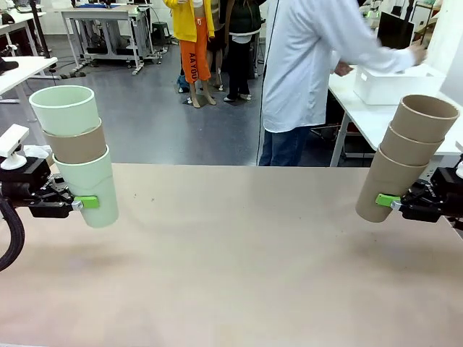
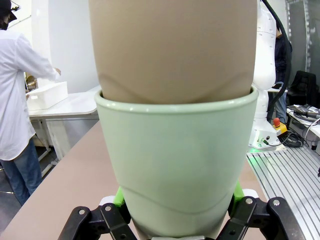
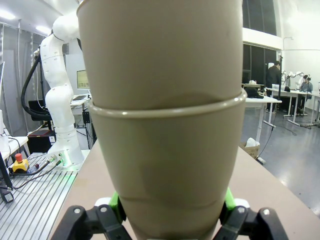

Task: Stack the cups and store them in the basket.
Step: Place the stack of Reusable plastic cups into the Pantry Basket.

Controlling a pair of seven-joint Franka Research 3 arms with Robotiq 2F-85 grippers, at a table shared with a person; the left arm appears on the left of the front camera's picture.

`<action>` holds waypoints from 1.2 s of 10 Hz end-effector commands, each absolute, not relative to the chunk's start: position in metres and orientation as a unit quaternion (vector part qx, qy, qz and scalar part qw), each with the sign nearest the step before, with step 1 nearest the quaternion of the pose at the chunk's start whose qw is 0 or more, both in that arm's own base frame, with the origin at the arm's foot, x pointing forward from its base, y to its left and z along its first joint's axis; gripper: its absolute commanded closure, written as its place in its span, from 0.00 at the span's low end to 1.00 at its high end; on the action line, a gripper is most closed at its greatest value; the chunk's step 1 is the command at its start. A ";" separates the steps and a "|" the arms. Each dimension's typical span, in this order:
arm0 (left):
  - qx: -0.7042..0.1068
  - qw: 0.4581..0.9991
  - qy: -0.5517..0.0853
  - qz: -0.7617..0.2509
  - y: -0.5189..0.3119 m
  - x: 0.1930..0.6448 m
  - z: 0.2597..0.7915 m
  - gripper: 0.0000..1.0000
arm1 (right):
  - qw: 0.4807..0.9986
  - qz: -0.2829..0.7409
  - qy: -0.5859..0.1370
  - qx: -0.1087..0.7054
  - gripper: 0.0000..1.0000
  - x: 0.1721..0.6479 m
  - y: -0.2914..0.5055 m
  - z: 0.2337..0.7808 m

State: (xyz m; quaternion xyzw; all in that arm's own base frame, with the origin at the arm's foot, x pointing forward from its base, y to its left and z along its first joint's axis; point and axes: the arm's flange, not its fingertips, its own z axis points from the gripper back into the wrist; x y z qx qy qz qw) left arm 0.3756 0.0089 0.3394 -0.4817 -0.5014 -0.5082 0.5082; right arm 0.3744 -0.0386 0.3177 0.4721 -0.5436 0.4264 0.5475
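Front view: the left gripper (image 1: pixel 88 202) is clamped on the lowest cup of the left stack (image 1: pixel 76 155) — mint at the btm, tan in the middle, mint on top. The right gripper (image 1: pixel 385 200) is clamped likewise on the lowest cup of the right stack (image 1: pixel 409 152), three tan cups nested. Both stacks look to hang clear of the table (image 1: pixel 231 275), one at each side, well apart. The basket (image 1: pixel 391 92) sits on a separate white table (image 1: pixel 365 116) beyond the far right corner, w/ a person (image 1: pixel 304 65) reaching to it.

Handling, as a judgement: the cups look light, stiff and matte, so not slippery and not fragile. The upper cups are kept in only by nesting, so a stack gripped this low is top-heavy. The hold is across the wall of the lowest cup, near its base. The left wrist view shows green pads (image 2: pixel 119 196) pressed on opposite sides of the mint cup (image 2: pixel 180 165); same on the tan one in the right wrist view. A hold a bit higher on that cup would steady things.

Orientation: mouths up on all six. Each stack's long axis is approx. upright but tilted outward — the left stack's top leans to the robot's left, the right stack's to its right. Tipped much further, the upper cups could slide out, so base first into the basket.
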 end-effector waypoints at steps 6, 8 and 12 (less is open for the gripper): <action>-0.482 0.504 -0.504 -0.509 0.008 0.376 0.343 0.15 | 0.545 0.426 -0.547 0.471 0.15 0.375 -0.039 0.322; -0.482 0.504 -0.504 -0.509 0.008 0.376 0.343 0.15 | 0.545 0.426 -0.547 0.471 0.15 0.375 -0.039 0.322; -0.482 0.504 -0.504 -0.509 0.008 0.376 0.343 0.15 | 0.545 0.426 -0.547 0.471 0.15 0.375 -0.039 0.322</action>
